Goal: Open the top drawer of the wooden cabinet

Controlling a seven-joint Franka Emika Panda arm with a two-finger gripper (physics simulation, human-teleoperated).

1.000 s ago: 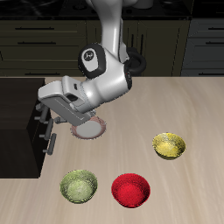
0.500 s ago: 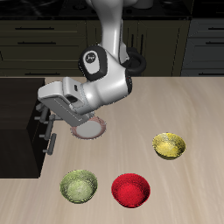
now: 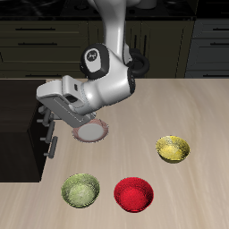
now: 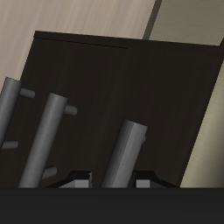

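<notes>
Near-black wood marks the boxy wooden cabinet [image 3: 18, 125] at one end of the pale tabletop [image 3: 197, 116], its flat top level with the arm's wrist. We have the white hand [image 3: 46, 114] turned sideways and pressed up to the cabinet's front so its fingers can straddle a handle. In the wrist view the cabinet's front takes up much of the frame, with short grey metal bar handles [image 4: 127, 153] standing off the face. The hand's tips sit either side of one bar; we cannot tell whether they grip it. We judge the drawer's front faces the bowls, so it would slide out that way.
</notes>
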